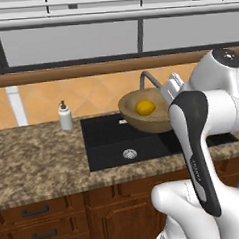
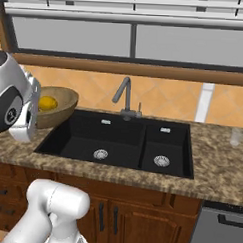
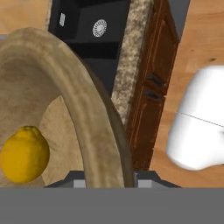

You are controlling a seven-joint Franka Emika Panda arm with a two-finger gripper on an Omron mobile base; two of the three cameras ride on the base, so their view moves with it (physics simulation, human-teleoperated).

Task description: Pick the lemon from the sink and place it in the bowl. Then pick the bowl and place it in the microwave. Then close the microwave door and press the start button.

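Note:
The tan wooden bowl [image 1: 141, 122] hangs tilted in the air above the left edge of the black sink [image 1: 108, 142], with the yellow lemon [image 1: 145, 107] lying inside it. My gripper [image 1: 172, 88] is shut on the bowl's right rim. In the right base view the bowl [image 2: 61, 108] with the lemon [image 2: 47, 103] sits beside my gripper [image 2: 34, 97], over the left edge of the sink [image 2: 118, 138]. The hand view has the thick rim of the bowl [image 3: 87, 118] running down between my gripper's [image 3: 109, 179] fingertips, and the lemon [image 3: 24, 154] at lower left. The microwave and its door are out of view.
A dark faucet [image 2: 122, 96] stands behind the sink under the window. A white soap dispenser [image 1: 65, 116] is on the granite counter [image 1: 39, 161] left of the basin. A clear glass [image 2: 236, 136] stands far right. Wooden cabinets [image 1: 42, 216] run below.

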